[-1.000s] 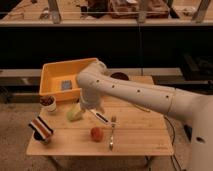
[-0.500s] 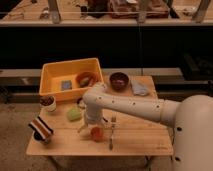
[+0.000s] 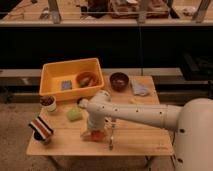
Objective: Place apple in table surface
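Note:
The apple point(image 3: 98, 134) is a small red-orange fruit resting on the light wooden table surface point(image 3: 145, 136), near the front and left of centre. My gripper point(image 3: 93, 131) points down right over the apple and covers its top and left side. The white arm reaches in from the lower right across the tabletop. The apple appears to touch the wood.
A yellow bin point(image 3: 52, 75) at the back left holds a blue sponge point(image 3: 66, 85) and a brown bowl point(image 3: 86, 79). A dark red bowl point(image 3: 119, 80) and a grey-blue cloth point(image 3: 140, 89) lie at the back right. A cup point(image 3: 47, 102), a green lump point(image 3: 75, 114), a striped object point(image 3: 41, 128) and a utensil point(image 3: 111, 136) sit near the apple.
The arm has swung lower and forward, uncovering the bin and the red bowl. The gripper has come down onto the apple, which has stayed at the same spot on the table.

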